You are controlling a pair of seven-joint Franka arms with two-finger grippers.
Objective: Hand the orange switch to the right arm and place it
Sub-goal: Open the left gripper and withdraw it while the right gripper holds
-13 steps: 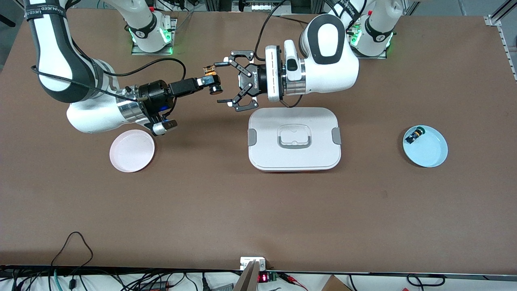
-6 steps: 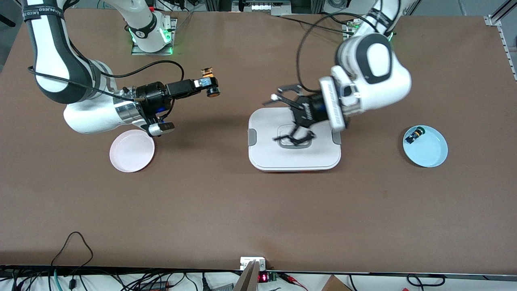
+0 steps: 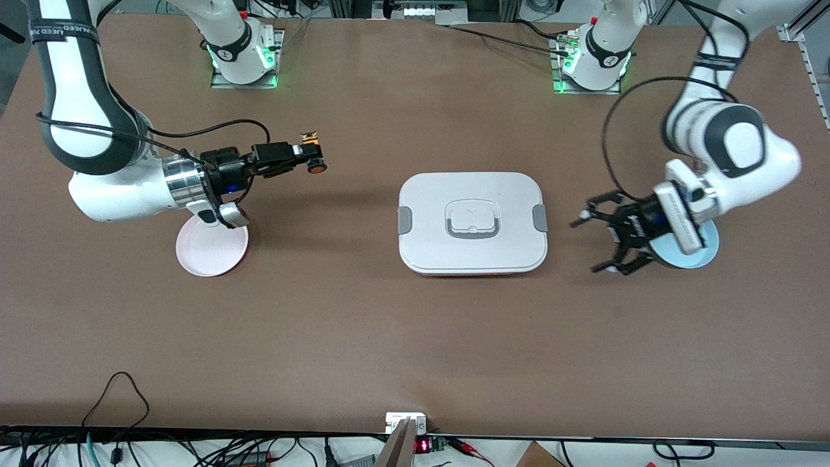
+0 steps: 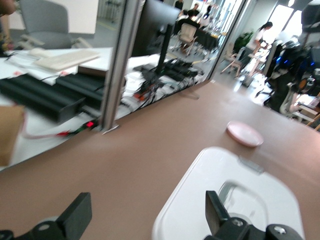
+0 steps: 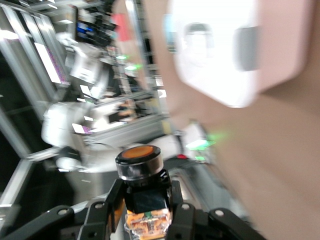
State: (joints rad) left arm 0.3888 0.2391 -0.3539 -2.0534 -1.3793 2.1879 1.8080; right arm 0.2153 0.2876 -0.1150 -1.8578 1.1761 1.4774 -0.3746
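1. The table [image 3: 415,337] is your working surface; the white lidded container [image 3: 472,222] sits at its middle, well apart from both dishes.
2. The right arm [image 3: 110,188] reaches out over the table at its own end. Its gripper [image 3: 310,155] hovers over bare table between the pink dish [image 3: 212,250] and the container, clamped on the orange switch [image 3: 314,158].
3. The left arm [image 3: 729,155] hangs over its own end of the table. Its claw gripper [image 3: 600,237] is spread wide and carries nothing, over the table just beside the light blue dish [image 3: 707,250], which the arm largely covers.
4. The pink dish lies nearer to the front camera than the right gripper and looks like your likely placing spot; that is a judgement from the task.
5. In the right wrist view the orange switch [image 5: 144,187] sits between the fingers [image 5: 102,210], held by its black body, orange cap out to one side and the tan terminal end out to the other.
6. Expect the switch to be very light, rigid plastic and metal, and probably smooth on its sides. Keep your hold on the flat body, not the round cap or thin terminals, which could bend. It is likely to roll on its cap when released, so set it down low.
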